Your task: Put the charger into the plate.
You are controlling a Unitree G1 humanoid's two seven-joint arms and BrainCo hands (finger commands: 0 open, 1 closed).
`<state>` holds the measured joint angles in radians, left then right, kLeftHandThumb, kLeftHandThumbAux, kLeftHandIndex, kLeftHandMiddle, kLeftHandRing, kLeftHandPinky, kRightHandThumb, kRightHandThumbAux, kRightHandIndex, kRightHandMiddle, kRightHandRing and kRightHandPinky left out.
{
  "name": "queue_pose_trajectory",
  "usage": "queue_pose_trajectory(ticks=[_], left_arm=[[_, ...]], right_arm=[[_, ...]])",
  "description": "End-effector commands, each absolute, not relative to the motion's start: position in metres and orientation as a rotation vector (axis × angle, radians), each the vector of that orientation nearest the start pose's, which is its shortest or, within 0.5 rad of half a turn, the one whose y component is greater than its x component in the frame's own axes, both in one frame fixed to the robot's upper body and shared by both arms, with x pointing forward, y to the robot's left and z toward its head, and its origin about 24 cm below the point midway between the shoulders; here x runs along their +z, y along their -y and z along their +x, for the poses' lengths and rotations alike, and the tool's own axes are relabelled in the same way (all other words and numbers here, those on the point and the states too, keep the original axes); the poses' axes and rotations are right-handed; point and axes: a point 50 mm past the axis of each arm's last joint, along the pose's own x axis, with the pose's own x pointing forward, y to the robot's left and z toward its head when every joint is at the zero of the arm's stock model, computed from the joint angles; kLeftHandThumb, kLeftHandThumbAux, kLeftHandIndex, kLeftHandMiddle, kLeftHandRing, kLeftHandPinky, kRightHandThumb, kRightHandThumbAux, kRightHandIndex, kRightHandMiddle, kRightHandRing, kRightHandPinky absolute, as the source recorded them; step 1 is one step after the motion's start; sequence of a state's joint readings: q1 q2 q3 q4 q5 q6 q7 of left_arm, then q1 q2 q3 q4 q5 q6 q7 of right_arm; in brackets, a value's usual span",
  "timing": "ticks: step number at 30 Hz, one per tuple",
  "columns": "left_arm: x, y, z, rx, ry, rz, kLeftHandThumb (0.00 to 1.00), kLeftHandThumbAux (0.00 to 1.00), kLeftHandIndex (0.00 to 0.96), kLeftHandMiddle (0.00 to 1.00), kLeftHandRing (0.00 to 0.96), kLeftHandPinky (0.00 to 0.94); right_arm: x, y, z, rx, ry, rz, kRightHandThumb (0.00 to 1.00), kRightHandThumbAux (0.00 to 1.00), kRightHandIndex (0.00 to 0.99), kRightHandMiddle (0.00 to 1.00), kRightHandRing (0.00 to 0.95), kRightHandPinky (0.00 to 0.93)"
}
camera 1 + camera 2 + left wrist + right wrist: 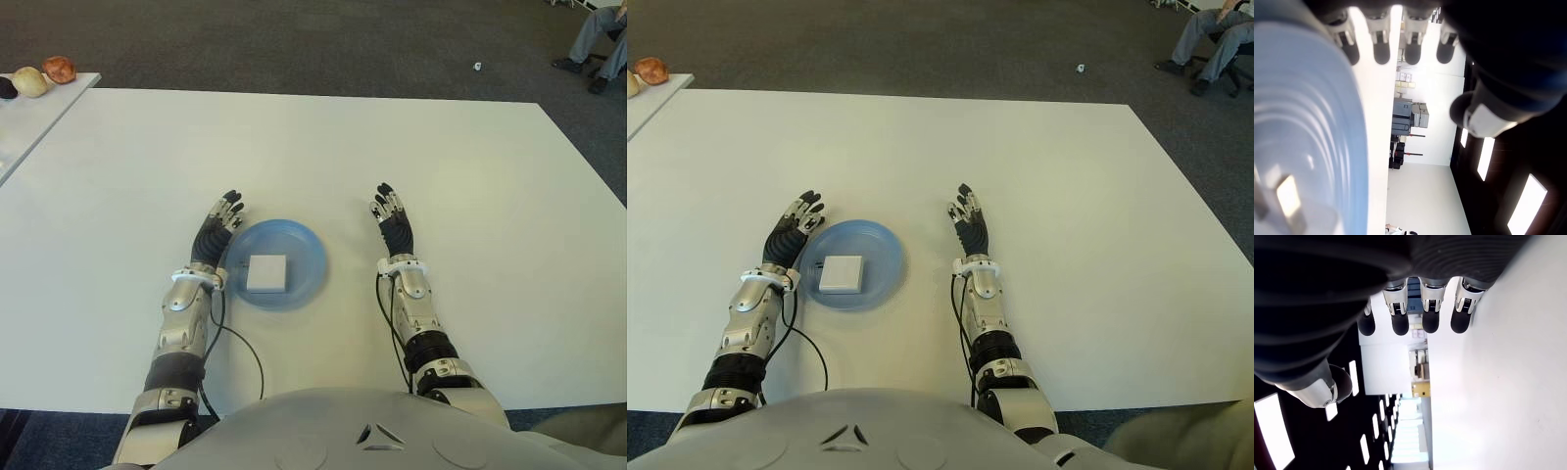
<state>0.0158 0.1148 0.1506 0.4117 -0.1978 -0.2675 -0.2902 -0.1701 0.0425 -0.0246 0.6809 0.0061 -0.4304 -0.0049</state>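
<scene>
A square white charger (266, 273) lies flat inside the round blue plate (306, 257) on the white table (470, 176). My left hand (217, 227) shows just left of the plate's rim, fingers stretched out and holding nothing; its wrist view shows the plate (1317, 112) beside the straight fingers (1381, 51). My right hand (393, 221) shows to the right of the plate, a short gap away, fingers extended and empty, as the right wrist view's fingers (1430, 318) confirm.
A second white table (29, 122) at the far left carries a few rounded food-like items (44, 75). A seated person's legs (598, 44) show at the far right corner. Dark carpet lies beyond the table's far edge.
</scene>
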Motion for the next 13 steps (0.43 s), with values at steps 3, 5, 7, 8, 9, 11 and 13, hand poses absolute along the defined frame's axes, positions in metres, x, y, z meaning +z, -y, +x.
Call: queue_pose_trajectory(ticks=[3, 5, 7, 8, 9, 11, 13], left_arm=[[-0.0254, -0.2046, 0.2316, -0.041, -0.132, -0.105, 0.0, 0.572, 0.0, 0.008, 0.0, 0.0], [-0.0256, -0.2044, 0.2319, -0.041, -0.133, -0.104, 0.0, 0.571, 0.0, 0.01, 0.0, 0.0], [-0.0256, -0.2046, 0.2321, -0.04, -0.133, -0.105, 0.0, 0.569, 0.0, 0.01, 0.0, 0.0], [-0.0257, -0.2047, 0.2322, -0.038, -0.133, -0.108, 0.0, 0.567, 0.0, 0.011, 0.0, 0.0], [-0.0257, -0.2048, 0.2322, -0.037, -0.133, -0.11, 0.0, 0.566, 0.0, 0.011, 0.0, 0.0], [-0.0261, -0.2053, 0.2328, -0.033, -0.135, -0.115, 0.0, 0.565, 0.0, 0.011, 0.0, 0.0], [-0.0266, -0.2058, 0.2333, -0.029, -0.137, -0.118, 0.0, 0.566, 0.0, 0.011, 0.0, 0.0]], right_arm=[[-0.0581, 0.1333, 0.2381, 0.013, -0.243, 0.037, 0.0, 0.564, 0.0, 0.017, 0.0, 0.0], [-0.0569, 0.1338, 0.2386, 0.013, -0.238, 0.034, 0.0, 0.568, 0.0, 0.017, 0.0, 0.0], [-0.0554, 0.1342, 0.2392, 0.012, -0.232, 0.032, 0.0, 0.57, 0.0, 0.017, 0.0, 0.0], [-0.0547, 0.1344, 0.2395, 0.011, -0.229, 0.03, 0.0, 0.571, 0.0, 0.017, 0.0, 0.0], [-0.0542, 0.1345, 0.2396, 0.01, -0.227, 0.029, 0.0, 0.571, 0.0, 0.017, 0.0, 0.0], [-0.0531, 0.1349, 0.2401, 0.007, -0.223, 0.026, 0.0, 0.571, 0.0, 0.017, 0.0, 0.0], [-0.0525, 0.1351, 0.2404, 0.005, -0.221, 0.024, 0.0, 0.571, 0.0, 0.015, 0.0, 0.0]])
